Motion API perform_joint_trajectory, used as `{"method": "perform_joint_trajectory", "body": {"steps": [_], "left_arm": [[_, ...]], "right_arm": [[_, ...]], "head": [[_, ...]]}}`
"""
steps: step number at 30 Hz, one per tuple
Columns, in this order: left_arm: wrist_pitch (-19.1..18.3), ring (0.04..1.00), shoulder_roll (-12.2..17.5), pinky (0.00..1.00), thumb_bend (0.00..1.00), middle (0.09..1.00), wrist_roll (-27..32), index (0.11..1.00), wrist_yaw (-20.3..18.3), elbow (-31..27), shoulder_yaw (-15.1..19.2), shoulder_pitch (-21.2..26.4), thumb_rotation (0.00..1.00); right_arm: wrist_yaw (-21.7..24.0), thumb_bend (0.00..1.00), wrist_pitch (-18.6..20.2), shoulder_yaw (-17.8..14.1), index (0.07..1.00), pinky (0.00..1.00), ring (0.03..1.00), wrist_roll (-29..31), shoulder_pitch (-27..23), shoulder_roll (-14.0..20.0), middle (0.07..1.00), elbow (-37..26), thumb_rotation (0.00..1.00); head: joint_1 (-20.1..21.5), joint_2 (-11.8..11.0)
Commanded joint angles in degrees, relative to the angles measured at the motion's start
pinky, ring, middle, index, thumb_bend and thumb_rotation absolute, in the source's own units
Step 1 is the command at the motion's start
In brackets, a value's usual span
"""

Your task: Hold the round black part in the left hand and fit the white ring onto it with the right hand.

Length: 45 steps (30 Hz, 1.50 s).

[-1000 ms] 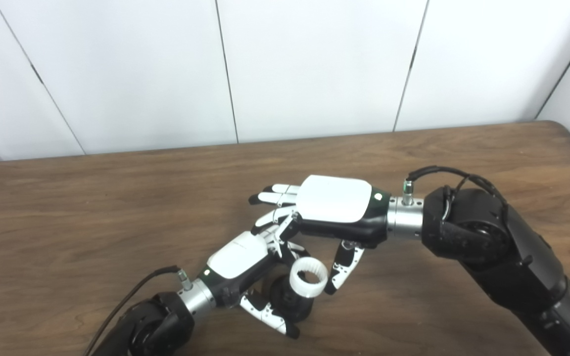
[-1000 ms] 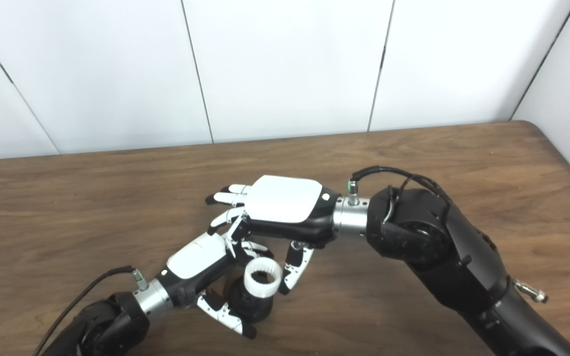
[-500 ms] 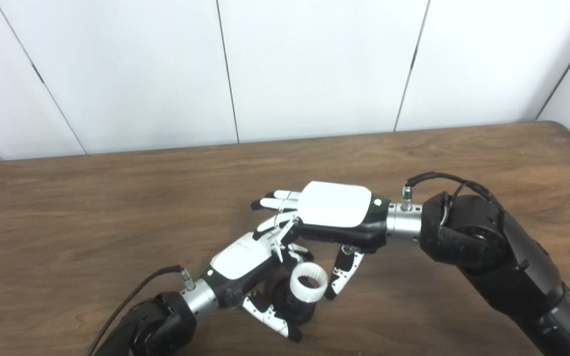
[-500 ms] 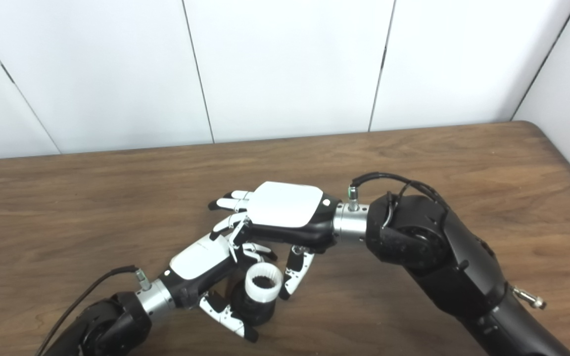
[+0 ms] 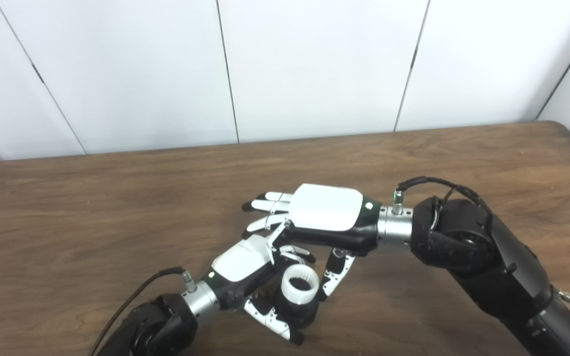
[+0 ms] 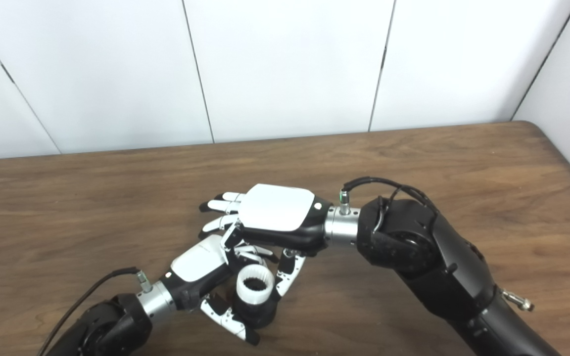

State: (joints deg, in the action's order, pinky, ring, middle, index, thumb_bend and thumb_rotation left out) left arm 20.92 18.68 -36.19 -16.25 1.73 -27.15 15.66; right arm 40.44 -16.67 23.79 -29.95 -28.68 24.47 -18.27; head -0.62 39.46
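Note:
My left hand (image 5: 243, 267) comes in low at the front and is shut on the round black part (image 5: 299, 316), thumb under it and fingers curled behind. The white ring (image 5: 300, 291), toothed inside, sits on top of the black part with its opening facing up. Above them my right hand (image 5: 325, 215) lies palm down. Its thumb (image 5: 333, 276) reaches down against the ring's right side and a bent finger is behind the ring, so it pinches the ring. Its other fingers (image 5: 265, 202) stretch out to the left.
The brown wooden table (image 5: 92, 217) runs out on all sides of the hands. Its rounded right corner (image 6: 532, 128) lies at the back right. White wall panels (image 5: 314, 64) rise behind the table's far edge.
My right hand has drifted a little left and toward the front edge. The ring has come down closer onto the black part, with the right thumb tighter against it.

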Motion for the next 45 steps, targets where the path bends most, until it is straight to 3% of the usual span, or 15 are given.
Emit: {"method": "perform_joint_trajectory", "body": {"steps": [1,17,45], "left_arm": [[0.0,1.0,0.3,1.0,0.52,0.816,0.1,0.482,-0.7,-1.7,0.3,0.4,0.06],[-1.7,1.0,0.2,1.0,0.52,0.825,1.2,0.482,-3.2,-3.7,1.4,0.2,0.06],[-1.7,1.0,-0.9,1.0,0.52,0.83,-1.0,0.482,-3.0,-4.0,1.0,0.0,0.07]], "right_arm": [[-2.4,0.52,-1.9,-0.6,0.48,1.0,1.0,-0.2,-0.9,-0.6,0.875,-0.5,0.14],[-2.5,0.52,-1.9,-0.6,0.48,1.0,1.0,0.0,0.1,-0.7,0.863,-0.3,0.14],[-0.7,0.52,-0.9,-0.2,0.48,1.0,1.0,0.1,-1.8,-0.6,0.872,1.6,0.14]], "head": [[-0.2,0.2],[-0.5,0.8],[-0.8,1.2]]}}
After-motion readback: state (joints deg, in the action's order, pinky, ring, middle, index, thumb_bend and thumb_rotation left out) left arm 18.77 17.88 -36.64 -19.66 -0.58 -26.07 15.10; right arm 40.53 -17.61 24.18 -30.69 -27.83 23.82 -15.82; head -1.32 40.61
